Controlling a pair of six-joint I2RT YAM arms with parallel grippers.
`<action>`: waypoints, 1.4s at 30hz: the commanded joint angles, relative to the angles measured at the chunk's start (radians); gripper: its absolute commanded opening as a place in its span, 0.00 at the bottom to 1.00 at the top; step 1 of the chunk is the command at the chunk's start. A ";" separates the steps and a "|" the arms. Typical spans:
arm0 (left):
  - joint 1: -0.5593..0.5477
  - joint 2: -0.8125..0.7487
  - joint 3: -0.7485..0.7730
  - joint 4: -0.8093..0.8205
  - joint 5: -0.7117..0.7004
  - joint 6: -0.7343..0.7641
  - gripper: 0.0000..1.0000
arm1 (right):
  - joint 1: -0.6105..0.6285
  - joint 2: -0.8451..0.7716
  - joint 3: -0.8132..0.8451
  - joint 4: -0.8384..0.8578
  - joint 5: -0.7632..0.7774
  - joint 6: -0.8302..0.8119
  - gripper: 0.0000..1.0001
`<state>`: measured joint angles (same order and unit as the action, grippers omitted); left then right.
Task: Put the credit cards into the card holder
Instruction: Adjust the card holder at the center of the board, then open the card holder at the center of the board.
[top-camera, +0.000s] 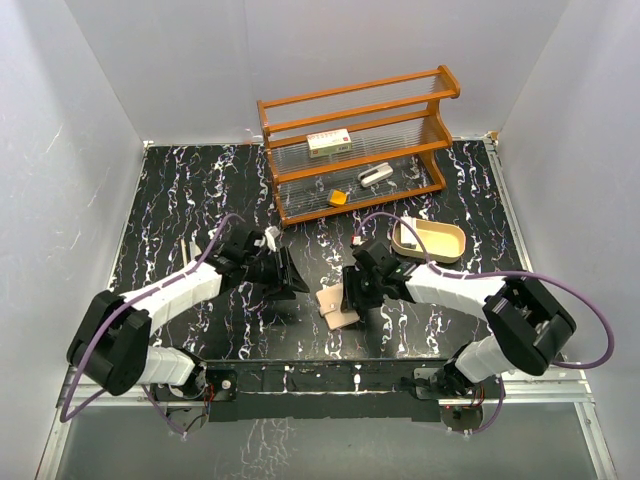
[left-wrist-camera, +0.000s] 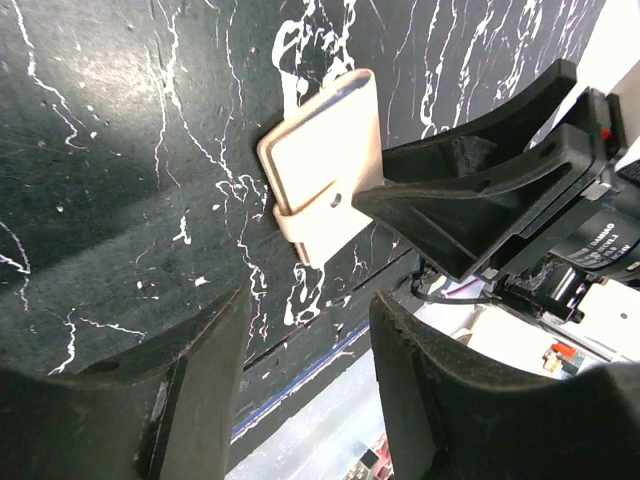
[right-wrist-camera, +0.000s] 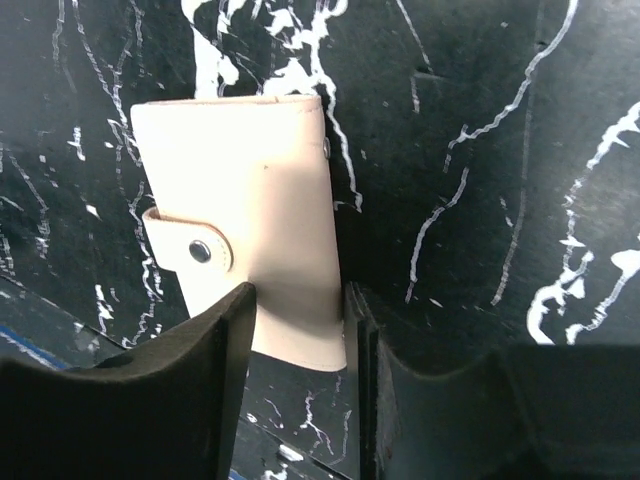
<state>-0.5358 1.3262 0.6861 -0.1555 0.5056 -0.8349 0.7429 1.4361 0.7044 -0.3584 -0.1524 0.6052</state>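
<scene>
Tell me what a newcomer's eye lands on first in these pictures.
The tan card holder lies snapped shut at the front centre of the black marbled table, the right gripper poised at its edge. The left gripper hangs open beside it. At the back stands a wooden rack.

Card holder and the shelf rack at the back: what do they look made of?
The card holder looks like smooth, matte beige leather or imitation leather: it has a soft rounded fold and a strap closed by a dark, metallic-looking snap. The rack has an orange-brown wooden frame with a slight sheen. Its shelves look like clear ribbed plastic or thin rods, too fine to tell.
</scene>
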 joint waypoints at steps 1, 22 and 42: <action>-0.037 0.021 0.020 -0.004 -0.009 -0.012 0.49 | -0.006 0.002 -0.027 0.128 -0.063 0.010 0.36; -0.116 0.116 0.090 0.026 0.008 0.021 0.55 | 0.028 -0.180 0.039 0.164 -0.109 0.205 0.00; -0.131 0.218 0.095 -0.050 -0.133 0.110 0.25 | 0.061 -0.220 0.021 0.217 -0.095 0.210 0.00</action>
<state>-0.6666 1.5337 0.7673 -0.1230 0.4603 -0.7696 0.7986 1.2640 0.7036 -0.2379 -0.2375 0.8074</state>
